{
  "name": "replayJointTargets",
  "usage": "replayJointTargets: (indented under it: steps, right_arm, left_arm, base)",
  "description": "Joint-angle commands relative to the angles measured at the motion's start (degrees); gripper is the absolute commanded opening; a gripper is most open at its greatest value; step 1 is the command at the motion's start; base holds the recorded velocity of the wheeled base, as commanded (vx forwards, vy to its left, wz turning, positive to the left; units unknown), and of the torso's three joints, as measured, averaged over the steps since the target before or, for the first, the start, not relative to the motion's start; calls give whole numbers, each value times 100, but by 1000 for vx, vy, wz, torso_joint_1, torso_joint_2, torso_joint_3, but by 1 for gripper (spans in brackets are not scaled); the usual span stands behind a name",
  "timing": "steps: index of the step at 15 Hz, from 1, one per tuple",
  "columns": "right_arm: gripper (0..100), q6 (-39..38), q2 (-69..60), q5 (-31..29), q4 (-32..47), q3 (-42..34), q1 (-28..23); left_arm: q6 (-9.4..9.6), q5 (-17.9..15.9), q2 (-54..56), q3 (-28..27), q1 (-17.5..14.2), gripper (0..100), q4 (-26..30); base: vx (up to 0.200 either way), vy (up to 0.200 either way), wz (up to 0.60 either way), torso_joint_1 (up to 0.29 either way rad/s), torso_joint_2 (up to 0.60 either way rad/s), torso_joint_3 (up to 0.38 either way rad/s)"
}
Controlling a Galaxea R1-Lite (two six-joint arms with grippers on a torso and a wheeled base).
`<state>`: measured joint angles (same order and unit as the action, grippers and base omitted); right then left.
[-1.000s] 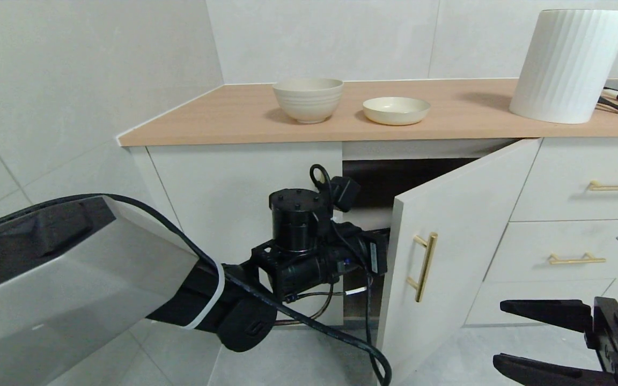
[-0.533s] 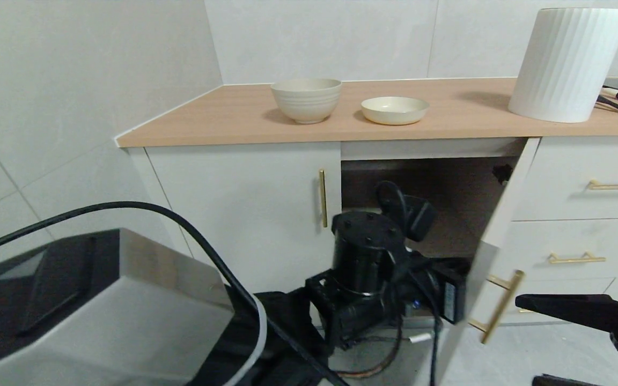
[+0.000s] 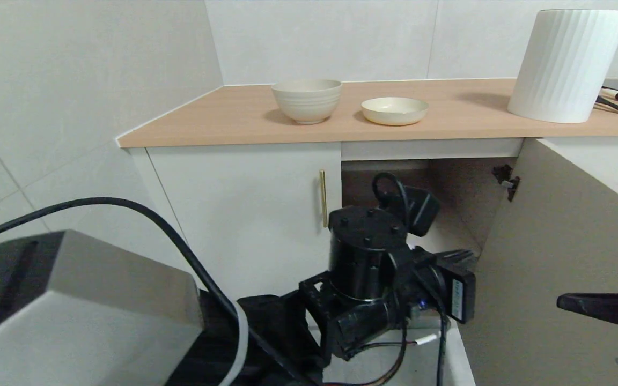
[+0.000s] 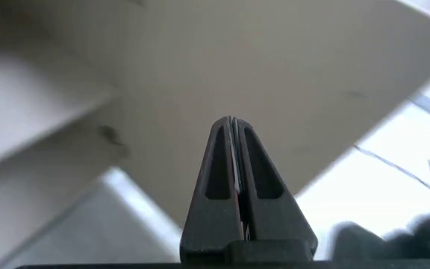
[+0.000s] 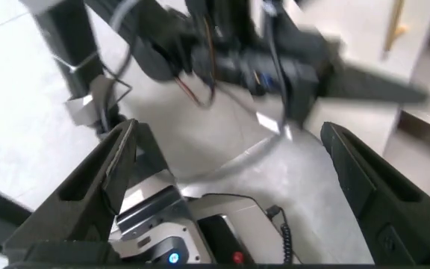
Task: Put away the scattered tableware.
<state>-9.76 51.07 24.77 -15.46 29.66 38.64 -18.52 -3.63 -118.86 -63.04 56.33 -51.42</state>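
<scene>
Head view: cabinet door [image 3: 550,257] open beside the closed left gripper [image 4: 232,123]; right gripper [image 5: 230,149] spread, empty. Likely next: open the left gripper and pull both back from the cabinet.

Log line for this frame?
cabinet door: open | left gripper: shut, at cabinet opening | right gripper: open | bowl, dish: on counter

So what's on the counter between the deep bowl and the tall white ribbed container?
A shallow cream dish, resting on the countertop nearer the deep bowl than the ribbed white container. The head view shows this.
</scene>
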Motion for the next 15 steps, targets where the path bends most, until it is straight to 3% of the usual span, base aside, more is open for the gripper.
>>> replayJointTargets:
  steps: [1, 2, 4, 7, 10, 12, 14, 15]
  right_arm:
    - [100, 1, 202, -16, -1, 40, -138]
    - [100, 1, 246, -25, -1, 40, -155]
    - [100, 10, 624, -315, -36, 119, -287]
    - [100, 36, 1054, -719, -1, 497, -296]
    - [100, 185, 1828, -719, 8, 1218, -569]
    - [100, 212, 2399, -737, 104, 1727, -639]
    - [100, 203, 2944, -1097, 720, 2536, -639]
    - [100, 194, 3050, -1387, 860, 2641, -648]
  left_arm:
    - [24, 3, 601, 327, -562, 0, 44]
    - [32, 3, 689, 389, -641, 0, 62]
    - [199, 3, 1480, 1083, -1309, 0, 378]
    - [199, -23, 2921, 1777, -2162, 0, 1363]
    - [191, -208, 3914, 2190, -2821, 0, 2057]
    - [191, -393, 4204, 2287, -3181, 0, 2180]
    - [182, -665, 4468, 2217, -3559, 0, 2338]
    - [182, -665, 4547, 2129, -3577, 100, 2470]
  base:
    - [0, 0, 0, 0, 0, 0]
    - [0, 0, 0, 0, 0, 0]
    - [0, 0, 0, 0, 0, 0]
    - [0, 0, 0, 0, 0, 0]
    - [0, 0, 0, 0, 0, 0]
    - [0, 0, 0, 0, 0, 0]
    - [0, 0, 0, 0, 0, 0]
    - [0, 0, 0, 0, 0, 0]
